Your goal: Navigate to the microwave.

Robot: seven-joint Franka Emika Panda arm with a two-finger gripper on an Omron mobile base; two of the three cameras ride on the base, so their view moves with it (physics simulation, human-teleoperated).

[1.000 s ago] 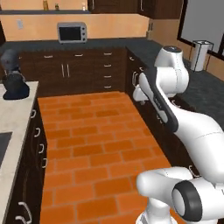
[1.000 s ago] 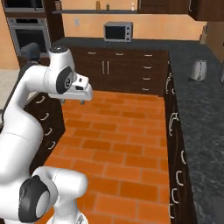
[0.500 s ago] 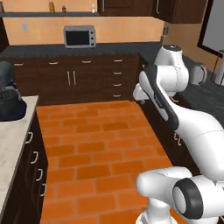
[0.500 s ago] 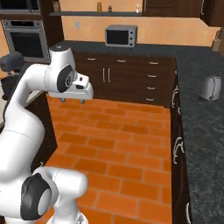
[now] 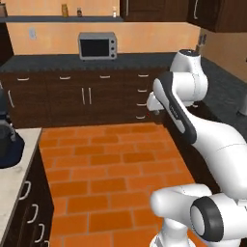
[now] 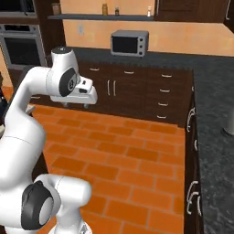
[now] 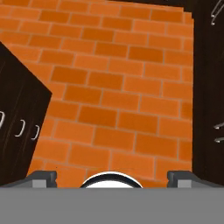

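The microwave is not plainly in view. A strip of a steel-framed black-glass unit (image 6: 17, 6) is cut off at the top left corner, above the steel wall oven (image 6: 20, 45); I cannot tell what it is. A small silver countertop box oven (image 5: 97, 46) (image 6: 129, 43) stands on the back counter. My gripper (image 6: 74, 106) (image 5: 148, 115) hangs over the brick floor, pointing down. In the hand view my gripper (image 7: 112, 179) is open, its tips wide apart and nothing between them.
Dark cabinets (image 5: 87, 96) run along the back wall. A dark counter (image 6: 215, 114) runs down the right side, with a grey object (image 6: 229, 122) at the frame's edge. At left, a black coffee machine (image 5: 6, 142) stands on a light counter (image 5: 12, 185). Orange brick floor (image 5: 106, 169) lies between.
The whole scene has shifted in both base views, so the base has moved: the back counter and box oven look closer. The arm keeps its pose and the gripper stays open.
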